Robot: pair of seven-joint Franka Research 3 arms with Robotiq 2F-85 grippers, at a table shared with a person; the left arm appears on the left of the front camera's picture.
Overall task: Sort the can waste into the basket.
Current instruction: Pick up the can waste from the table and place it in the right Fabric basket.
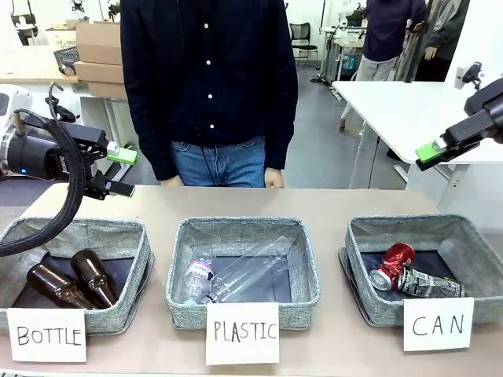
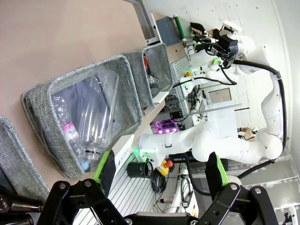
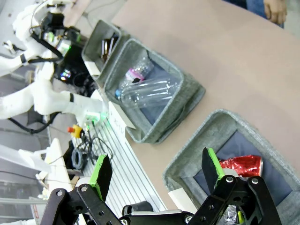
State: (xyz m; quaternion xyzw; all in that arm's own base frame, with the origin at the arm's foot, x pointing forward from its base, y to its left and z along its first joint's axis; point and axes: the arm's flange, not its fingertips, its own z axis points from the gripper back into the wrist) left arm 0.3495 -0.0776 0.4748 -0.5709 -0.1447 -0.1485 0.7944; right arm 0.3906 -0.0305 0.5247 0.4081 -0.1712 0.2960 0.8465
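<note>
Both cans already sit in the basket below the right jaws, both jaws spread empty, so just hold clear.

Three baskets stand in a row on the table: BOTTLE basket at left holding two glass bottles, PLASTIC basket in the middle holding plastic bottles, CAN basket at right holding two cans touching each other.

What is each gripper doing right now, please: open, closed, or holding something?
Left gripper: open, holding nothing, above the BOTTLE basket.
Right gripper: open, holding nothing, above the CAN basket.
</note>
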